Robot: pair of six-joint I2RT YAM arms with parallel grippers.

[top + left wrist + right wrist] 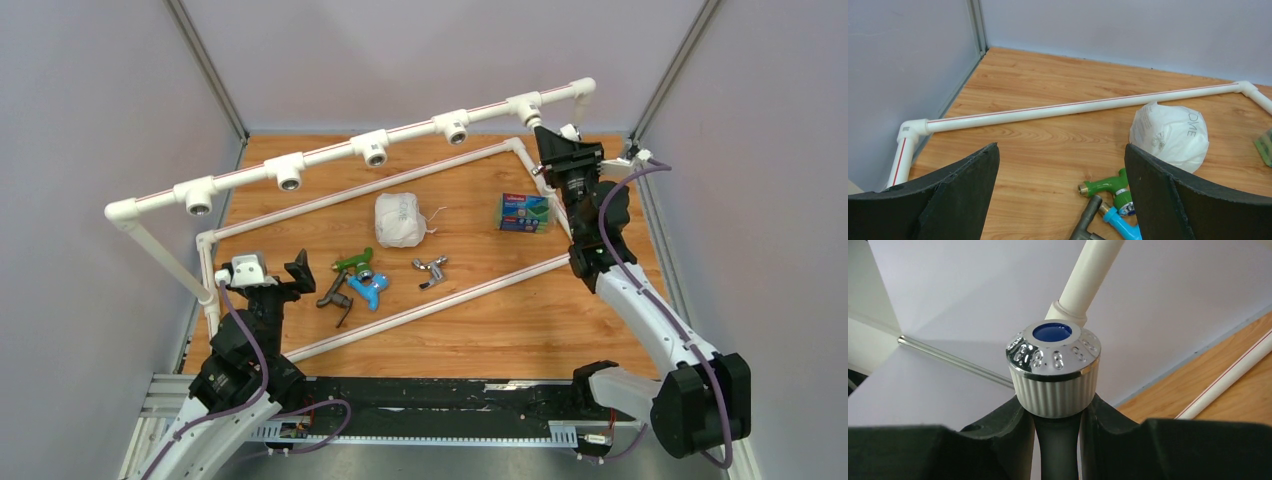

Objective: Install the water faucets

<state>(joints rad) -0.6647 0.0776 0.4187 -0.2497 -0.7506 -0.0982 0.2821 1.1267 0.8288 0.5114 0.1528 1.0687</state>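
A raised white pipe rail (330,152) carries several open tee outlets. My right gripper (547,137) is up at the rightmost tee (525,106), shut on the white faucet (1054,375), whose ribbed knob has a chrome cap and blue centre, pressed under the pipe. The green (352,262), blue (368,288), dark grey (335,297) and chrome (431,270) faucets lie loose on the table. My left gripper (283,280) is open and empty just left of them. The left wrist view shows the green faucet (1103,186), the blue one (1120,225) and the grey one (1088,220) by its right finger.
A crumpled white bag (400,220) lies mid-table, also in the left wrist view (1170,131). A green and blue sponge pack (526,212) sits at the right. Low frame pipes (430,302) cross the wooden table, and grey walls enclose three sides.
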